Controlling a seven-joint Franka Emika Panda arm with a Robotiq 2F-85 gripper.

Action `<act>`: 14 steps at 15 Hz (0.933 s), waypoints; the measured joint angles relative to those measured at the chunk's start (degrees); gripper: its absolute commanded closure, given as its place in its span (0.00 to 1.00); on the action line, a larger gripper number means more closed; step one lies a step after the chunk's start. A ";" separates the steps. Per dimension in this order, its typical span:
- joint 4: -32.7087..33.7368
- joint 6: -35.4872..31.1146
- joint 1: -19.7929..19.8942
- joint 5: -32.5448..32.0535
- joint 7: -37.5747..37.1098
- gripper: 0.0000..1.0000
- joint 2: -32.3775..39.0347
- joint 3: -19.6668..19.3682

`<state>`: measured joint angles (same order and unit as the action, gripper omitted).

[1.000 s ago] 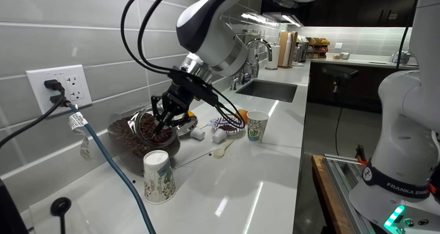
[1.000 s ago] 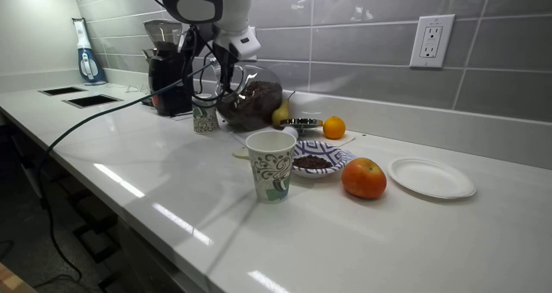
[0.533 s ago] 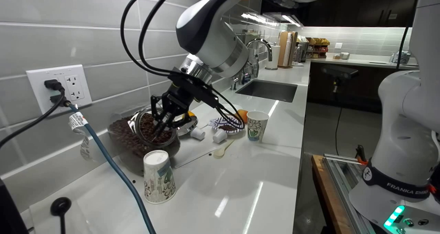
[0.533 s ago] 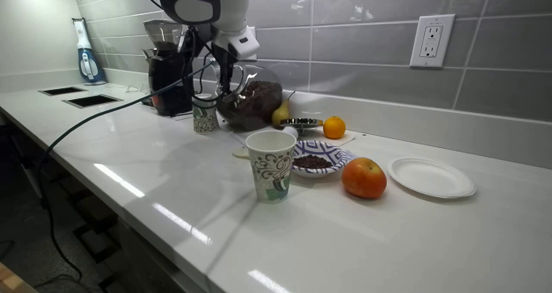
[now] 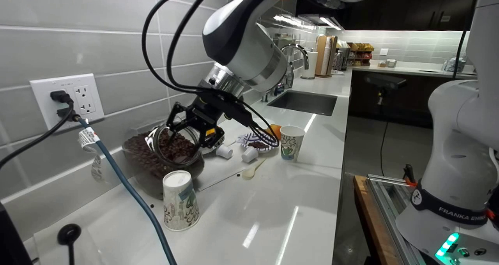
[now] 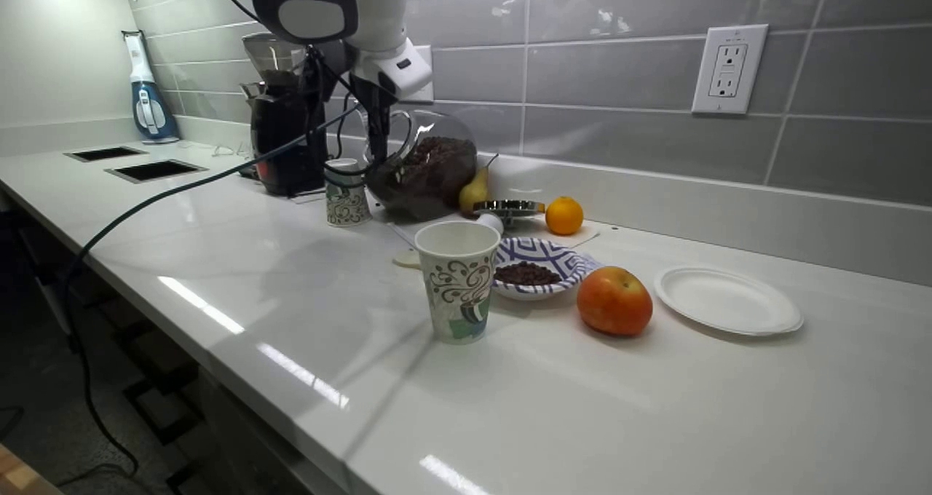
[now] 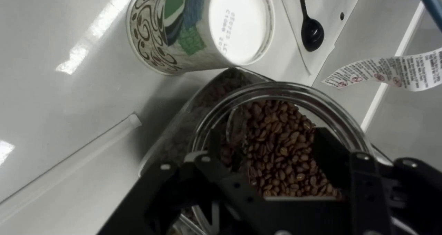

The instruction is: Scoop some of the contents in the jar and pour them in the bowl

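I have my black two-fingered gripper (image 7: 268, 134) with its fingers (image 7: 327, 154) spread wide apart, right at the round mouth of a clear glass jar (image 5: 146, 159). Small brown beans (image 7: 285, 155) show in the gap; I can't tell if the tips touch the beans or the glass. An upside-down white paper cup with swirls (image 5: 180, 204) stands near the fingers, beside the jar. The shallow white bowl with blue lines (image 6: 539, 250) sits well apart from the fingers, with a small brown heap (image 6: 528, 274) in it.

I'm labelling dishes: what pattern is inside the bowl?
The bowl has bluish-purple geometric bands on white inside, best seen in an exterior view.
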<state>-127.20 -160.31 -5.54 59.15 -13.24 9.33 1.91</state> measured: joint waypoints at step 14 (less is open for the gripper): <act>-19.48 -16.63 -2.69 -19.99 6.14 0.00 -12.14 2.15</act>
<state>-146.68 -176.94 -8.24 39.16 -7.09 -2.80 4.05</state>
